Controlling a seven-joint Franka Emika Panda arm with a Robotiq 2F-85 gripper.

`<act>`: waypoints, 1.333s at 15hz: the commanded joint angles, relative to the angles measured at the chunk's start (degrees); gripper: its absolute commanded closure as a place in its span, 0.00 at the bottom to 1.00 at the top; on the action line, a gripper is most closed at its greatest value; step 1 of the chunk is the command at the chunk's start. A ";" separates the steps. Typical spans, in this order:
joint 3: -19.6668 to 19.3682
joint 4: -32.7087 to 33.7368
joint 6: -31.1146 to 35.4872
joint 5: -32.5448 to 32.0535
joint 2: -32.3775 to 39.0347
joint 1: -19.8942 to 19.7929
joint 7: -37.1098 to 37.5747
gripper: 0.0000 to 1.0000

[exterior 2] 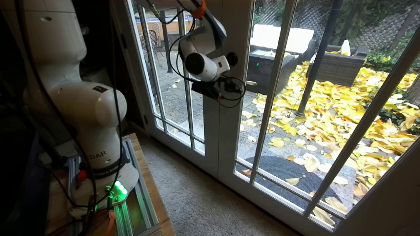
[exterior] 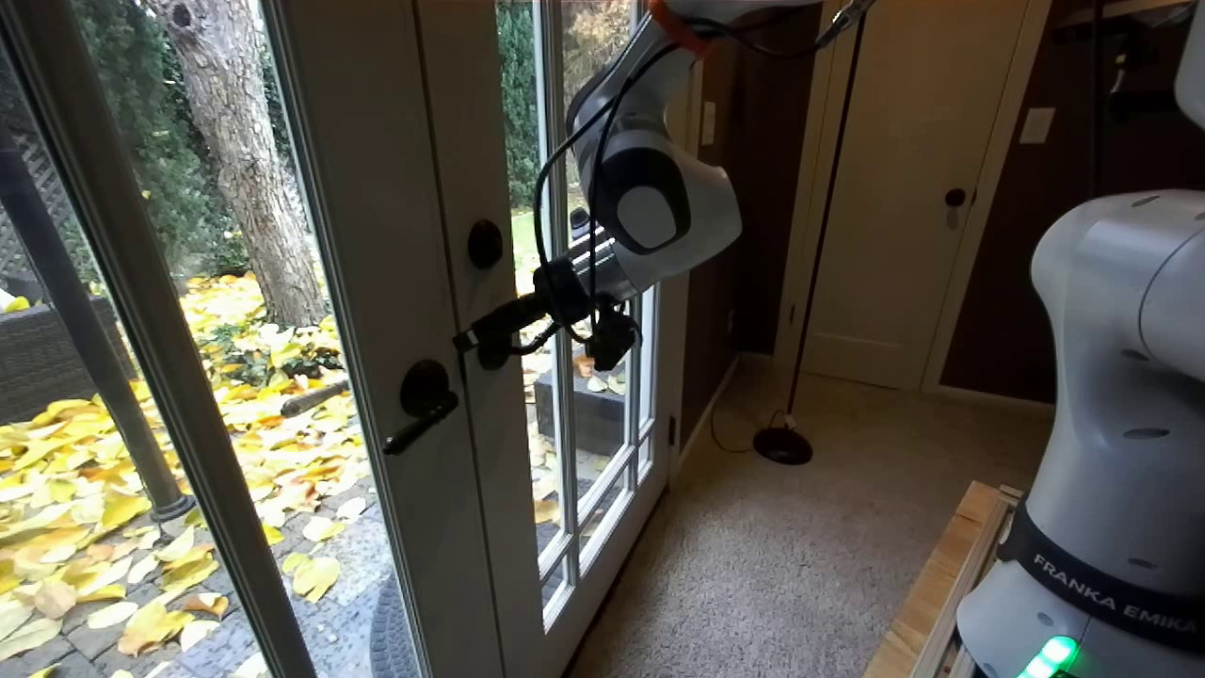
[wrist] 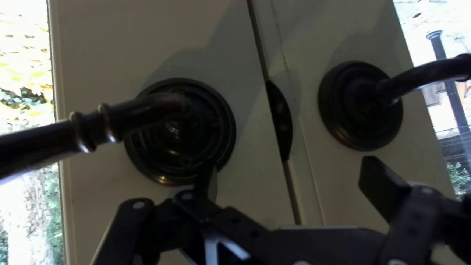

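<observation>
My gripper stands open in the wrist view, its fingers spread wide with nothing between them. Behind the gap are two pale door panels and the seam between them. A dark lever handle on a round base is at left; one finger overlaps the base's lower edge, and contact cannot be told. A second dark handle is above the other finger. In an exterior view the gripper is close to the French doors, above and right of a lever handle. Elsewhere, wrist and cables mostly hide it.
A dark round knob or lock sits on the door above the gripper. Cables loop around the wrist. A floor lamp base stands on the carpet. The robot's wooden stand is beside the doors.
</observation>
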 commanded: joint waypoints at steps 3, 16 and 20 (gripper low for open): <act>9.46 0.19 0.70 -0.05 -0.44 -9.44 -0.75 0.00; 9.38 0.04 1.48 -1.79 -0.51 -9.14 1.10 0.00; 9.37 0.08 1.43 -1.78 -0.46 -9.13 1.09 0.00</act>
